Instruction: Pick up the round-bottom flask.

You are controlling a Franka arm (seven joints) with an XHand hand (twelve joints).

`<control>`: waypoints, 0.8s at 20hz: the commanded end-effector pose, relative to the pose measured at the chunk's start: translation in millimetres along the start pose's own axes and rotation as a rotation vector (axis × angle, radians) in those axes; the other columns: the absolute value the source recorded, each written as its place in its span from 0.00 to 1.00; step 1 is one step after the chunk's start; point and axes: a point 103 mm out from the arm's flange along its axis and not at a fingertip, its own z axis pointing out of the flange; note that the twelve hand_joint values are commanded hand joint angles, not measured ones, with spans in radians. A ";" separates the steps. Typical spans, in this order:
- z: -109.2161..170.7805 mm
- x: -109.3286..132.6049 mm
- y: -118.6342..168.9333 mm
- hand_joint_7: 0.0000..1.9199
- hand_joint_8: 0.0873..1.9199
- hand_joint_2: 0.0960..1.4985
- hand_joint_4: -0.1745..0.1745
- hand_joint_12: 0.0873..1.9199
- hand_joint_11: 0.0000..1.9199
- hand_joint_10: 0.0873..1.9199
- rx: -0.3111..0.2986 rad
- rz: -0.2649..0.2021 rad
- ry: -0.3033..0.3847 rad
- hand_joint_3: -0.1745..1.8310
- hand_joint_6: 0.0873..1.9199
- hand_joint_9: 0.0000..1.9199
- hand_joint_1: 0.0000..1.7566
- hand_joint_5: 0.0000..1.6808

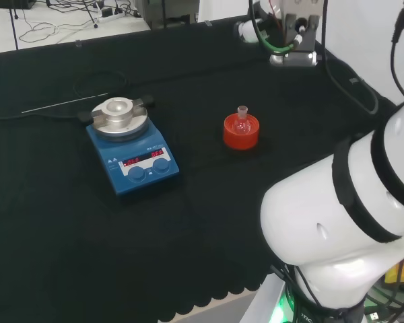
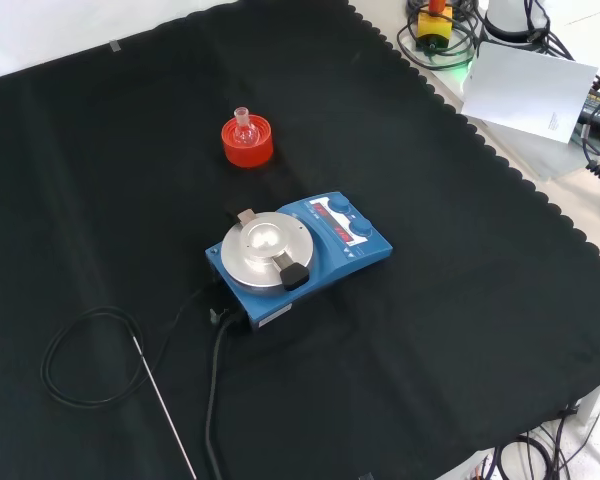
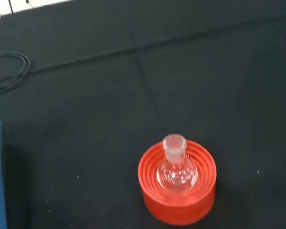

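The flask (image 1: 242,121) is seated upright in a red ribbed stand (image 1: 241,132), its round bulb cradled in the ring so that it cannot roll, and its short neck is left pointing up, free to be taken. The stand is set on open black cloth (image 1: 188,222). In the head view it is placed to the right of a blue hotplate (image 1: 131,151) and well apart from it; in the front view the flask (image 2: 244,124) is seen beyond the hotplate (image 2: 300,245), higher in the frame. A thin rod (image 2: 165,400) and a looped cable (image 2: 80,360) are left on the cloth, well clear of the flask.

The state of the hand cannot be told. In the wrist view the flask (image 3: 176,167) is seen from above and at a distance, so the hand is judged to be poised over it and not yet lowered. Nothing is touching the flask, and the pick-up is judged not yet begun.
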 end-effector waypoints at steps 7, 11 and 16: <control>89.3 -21.3 26.5 0.12 0.29 0.66 0.46 0.72 0.04 0.33 0.072 -0.002 0.056 0.19 0.06 0.21 0.32 0.29; 109.5 -16.7 33.5 0.12 0.30 0.62 0.47 0.72 0.05 0.33 0.092 0.003 0.063 0.19 0.06 0.23 0.38 0.30; 127.3 -15.5 44.3 0.13 0.30 0.57 0.45 0.72 0.05 0.32 0.093 0.021 0.073 0.25 0.05 0.24 0.40 0.33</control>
